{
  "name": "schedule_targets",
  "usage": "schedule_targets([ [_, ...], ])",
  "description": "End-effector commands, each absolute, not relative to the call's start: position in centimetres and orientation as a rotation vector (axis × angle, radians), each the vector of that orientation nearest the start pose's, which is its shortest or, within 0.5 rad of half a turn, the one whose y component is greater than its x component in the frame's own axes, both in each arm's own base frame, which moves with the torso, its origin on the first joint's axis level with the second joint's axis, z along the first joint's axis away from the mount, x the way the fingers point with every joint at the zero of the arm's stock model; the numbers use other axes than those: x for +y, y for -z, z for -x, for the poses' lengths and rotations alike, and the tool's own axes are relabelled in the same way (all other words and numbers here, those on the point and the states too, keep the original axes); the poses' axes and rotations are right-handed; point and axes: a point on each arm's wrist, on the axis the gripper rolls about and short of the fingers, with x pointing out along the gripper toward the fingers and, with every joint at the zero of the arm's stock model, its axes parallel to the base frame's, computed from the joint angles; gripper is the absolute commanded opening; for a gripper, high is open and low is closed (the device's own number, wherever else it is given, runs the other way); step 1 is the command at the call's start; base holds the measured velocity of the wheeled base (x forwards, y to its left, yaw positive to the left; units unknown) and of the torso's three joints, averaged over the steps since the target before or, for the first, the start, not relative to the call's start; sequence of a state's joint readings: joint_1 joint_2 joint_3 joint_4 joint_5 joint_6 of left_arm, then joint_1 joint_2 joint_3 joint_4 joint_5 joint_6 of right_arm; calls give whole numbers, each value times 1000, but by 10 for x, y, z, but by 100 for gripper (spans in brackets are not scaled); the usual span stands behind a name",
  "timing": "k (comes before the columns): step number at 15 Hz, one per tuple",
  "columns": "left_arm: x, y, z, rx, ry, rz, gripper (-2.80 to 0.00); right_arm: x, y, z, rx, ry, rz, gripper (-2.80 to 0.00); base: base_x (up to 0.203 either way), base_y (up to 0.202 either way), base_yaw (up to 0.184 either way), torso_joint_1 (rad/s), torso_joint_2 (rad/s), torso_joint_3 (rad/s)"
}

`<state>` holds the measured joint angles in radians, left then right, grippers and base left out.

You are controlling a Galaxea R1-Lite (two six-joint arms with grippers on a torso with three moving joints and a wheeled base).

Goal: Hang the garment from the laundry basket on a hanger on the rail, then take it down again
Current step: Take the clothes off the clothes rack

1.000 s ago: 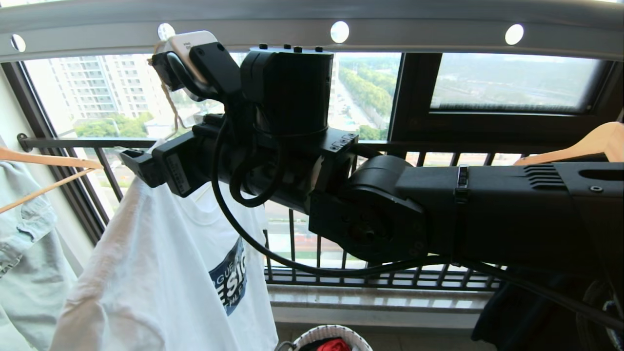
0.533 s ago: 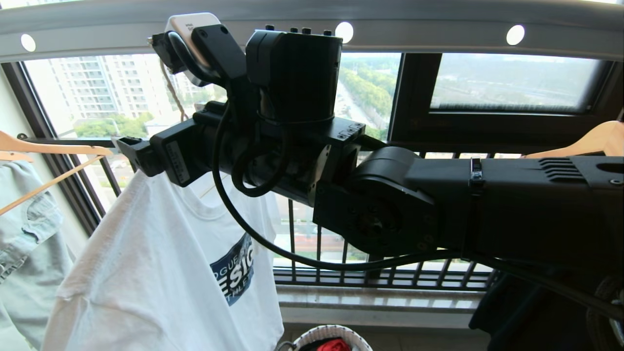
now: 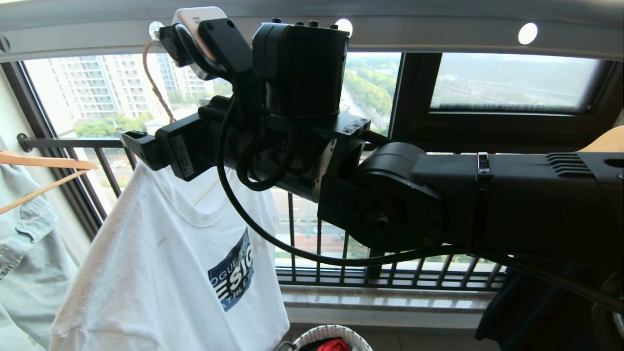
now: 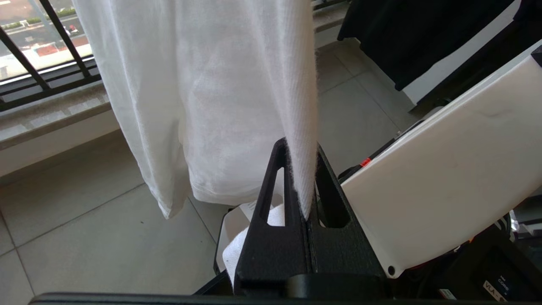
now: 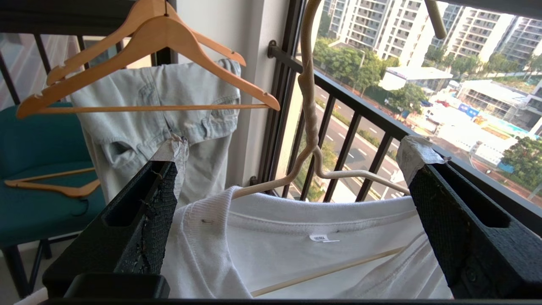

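Head view shows the right arm stretched across the picture toward the rail, the grey bar with round holes at the top. Its claw, the right claw, is at the upper edge of the garment, the white T-shirt with the dark blue chest print. The T-shirt hangs on the hanger, whose thin cream hook goes up to the rail near one of the holes; whether the hook sits in the hole, I cannot tell.

From the right wrist view, the right claw is released: both fingers stand wide apart, one on each side of the hanger neck, above the ribbed collar of the T-shirt. The fingers touch neither the wire nor the cloth.

From the left wrist view, the left claw is clenched on a fold of the white T-shirt, and the cloth goes out straight between its two black fingers.

At the bottom edge of the head view stands the laundry basket on the floor, with a red cloth inside. A wooden hanger with a pale denim garment hangs at the robot's left.
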<state>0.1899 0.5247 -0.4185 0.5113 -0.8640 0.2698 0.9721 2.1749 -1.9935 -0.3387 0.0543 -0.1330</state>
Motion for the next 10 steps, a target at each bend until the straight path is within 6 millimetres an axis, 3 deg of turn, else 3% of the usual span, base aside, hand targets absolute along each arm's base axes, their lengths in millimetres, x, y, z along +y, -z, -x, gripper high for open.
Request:
schedule_targets([
  [1,-17,-154,-1,430,716,52,-280,377,-309,-254,-222,-1012,43,0,0,0,0,0,0,0],
  [5,-17,-158,0,422,700,42,-280,374,-305,-250,-183,-993,38,0,0,0,0,0,0,0],
  [7,-17,-157,-1,433,679,39,-280,361,-316,-241,-171,-995,0,0,0,0,0,0,0,0],
  [8,-17,-157,-1,436,675,39,-280,354,-321,-237,-170,-997,-9,-280,0,0,0,0,0,0],
  [10,-17,-157,-1,432,675,37,-280,348,-325,-232,-169,-998,-23,-280,0,0,0,0,0,0],
])
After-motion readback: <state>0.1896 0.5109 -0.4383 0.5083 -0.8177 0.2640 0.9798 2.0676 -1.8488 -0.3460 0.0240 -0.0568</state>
